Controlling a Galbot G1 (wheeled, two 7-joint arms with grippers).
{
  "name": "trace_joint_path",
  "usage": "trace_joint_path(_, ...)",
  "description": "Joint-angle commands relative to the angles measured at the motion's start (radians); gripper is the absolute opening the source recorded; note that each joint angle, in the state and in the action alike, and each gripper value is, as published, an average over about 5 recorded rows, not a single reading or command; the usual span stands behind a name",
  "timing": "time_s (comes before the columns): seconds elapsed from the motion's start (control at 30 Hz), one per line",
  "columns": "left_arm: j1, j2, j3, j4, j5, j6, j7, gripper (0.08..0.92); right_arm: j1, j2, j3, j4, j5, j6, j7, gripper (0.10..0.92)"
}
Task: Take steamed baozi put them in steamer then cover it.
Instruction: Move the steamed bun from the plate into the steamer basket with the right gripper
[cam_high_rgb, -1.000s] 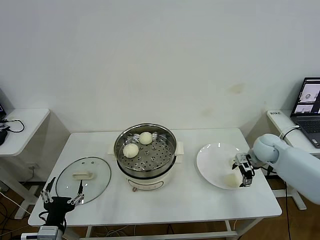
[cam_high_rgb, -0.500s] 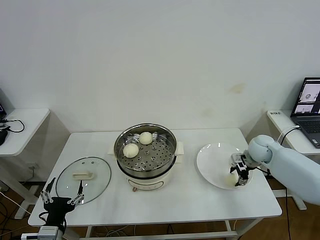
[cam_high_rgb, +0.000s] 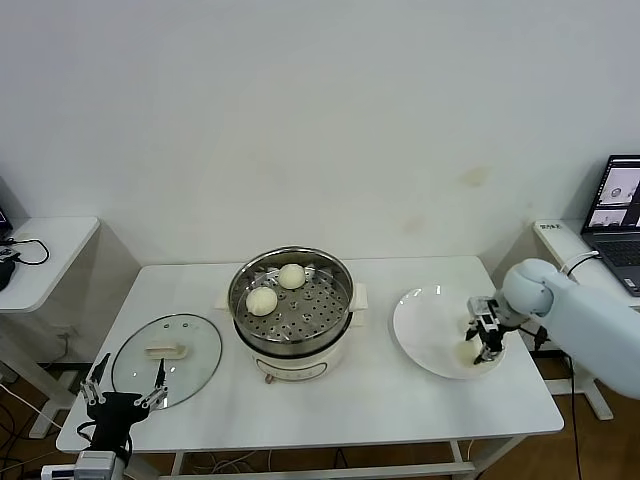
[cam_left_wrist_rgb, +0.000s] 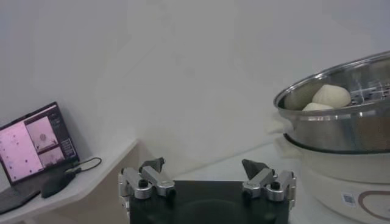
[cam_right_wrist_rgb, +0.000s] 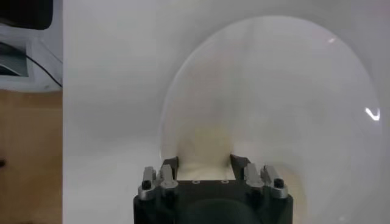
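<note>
So the big change: the right end effector (cam_high_rgb: 485, 345) was hanging spread over the white plate (cam_high_rgb: 425, 330) a second ago, and now it's clamped down on a bun (cam_high_rgb: 468, 350) sitting on the near right side of that plate. The wrist view shows the bun (cam_right_wrist_rgb: 206, 159) squeezed between the two fingers, with the plate (cam_right_wrist_rgb: 292, 97) stretching out behind it. To me that means the pick is made and the carry over to the steamer (cam_high_rgb: 291, 303) comes next. Two buns are already in on the perforated tray, one at the back (cam_high_rgb: 291, 276) and one nearer the front left (cam_high_rgb: 261, 301), so this looks like number three.

The left end effector (cam_high_rgb: 124, 392) hasn't budged, parked spread wide just off the front left corner of the worktop (cam_high_rgb: 370, 400), right by the glass lid (cam_high_rgb: 166, 361), which lies flat with its handle up.

Worktop is plain white, steamer in the middle, lid left, plate right. Room's a bare white wall, with a side table and cables on the left, and a laptop (cam_high_rgb: 618, 210) on another table at right.
</note>
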Motion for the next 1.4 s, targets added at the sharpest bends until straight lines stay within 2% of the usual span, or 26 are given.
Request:
trace_joint_path(0.03, -0.006, 0.005, 0.002, 0.003, -0.001, 0.0, 0.0, 0.823, 0.197, -0.002, -0.068, 0.022, 0.083, -0.014, -0.011, 0.56)
trace_joint_path(0.23, -0.016, 0.013, 0.005, 0.007, -0.001, 0.001, 0.001, 0.823, 0.373, 0.071, -0.156, 0.005, 0.142, -0.026, -0.013, 0.56)
trace_joint_path(0.63, -0.019, 0.015, -0.01, 0.016, -0.009, 0.0, -0.002, 0.823, 0.632, 0.317, -0.295, -0.031, 0.294, -0.05, 0.031, 0.568)
trace_joint_path(0.97, -0.01, 0.007, -0.035, 0.005, -0.012, 0.0, -0.002, 0.823, 0.623, 0.544, -0.363, -0.036, 0.347, -0.036, 0.087, 0.568)
trace_joint_path(1.1, -0.008, 0.004, -0.046, 0.007, -0.016, 0.0, -0.003, 0.823, 0.581, 0.598, -0.379, -0.037, 0.361, 0.035, 0.117, 0.569)
trace_joint_path(1.4, -0.007, -0.004, -0.059, 0.017, -0.021, -0.001, -0.004, 0.823, 0.486, 0.644, -0.459, -0.015, 0.26, 0.176, 0.167, 0.569)
